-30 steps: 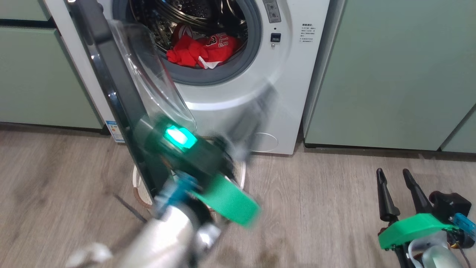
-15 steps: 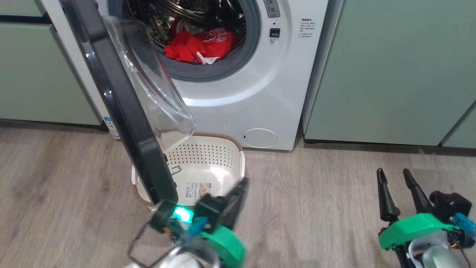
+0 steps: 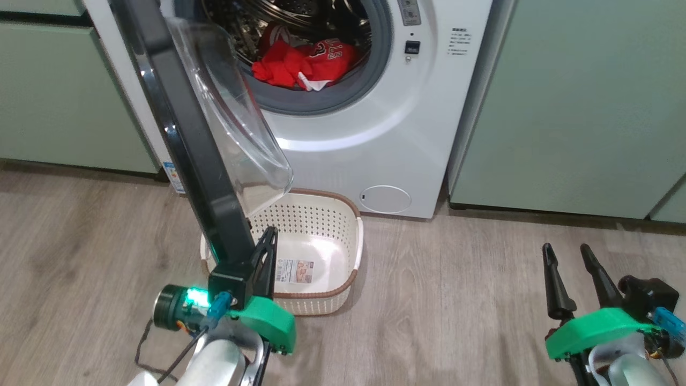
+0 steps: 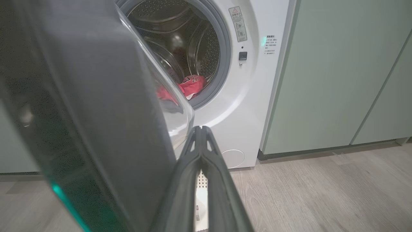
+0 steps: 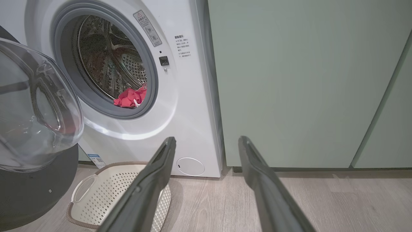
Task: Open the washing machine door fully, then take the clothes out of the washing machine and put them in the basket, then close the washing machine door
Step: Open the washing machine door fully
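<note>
The washing machine [image 3: 375,139] stands with the washing machine door [image 3: 182,134] swung open, red clothes [image 3: 305,61] lying in the drum [image 3: 300,13] and the basket [image 3: 316,220] on the floor [image 3: 455,300] just below (a label sticker [image 3: 293,271] on its base). The left gripper [image 3: 268,236], jaws pressed together and empty, sits beside the door's lower edge. The right gripper [image 3: 565,247] rests well apart, jaws wide.

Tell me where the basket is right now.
In the head view the basket sits on the floor at lower centre, just in front of the washing machine, by the lower edge of the open washing machine door and the left gripper.
</note>
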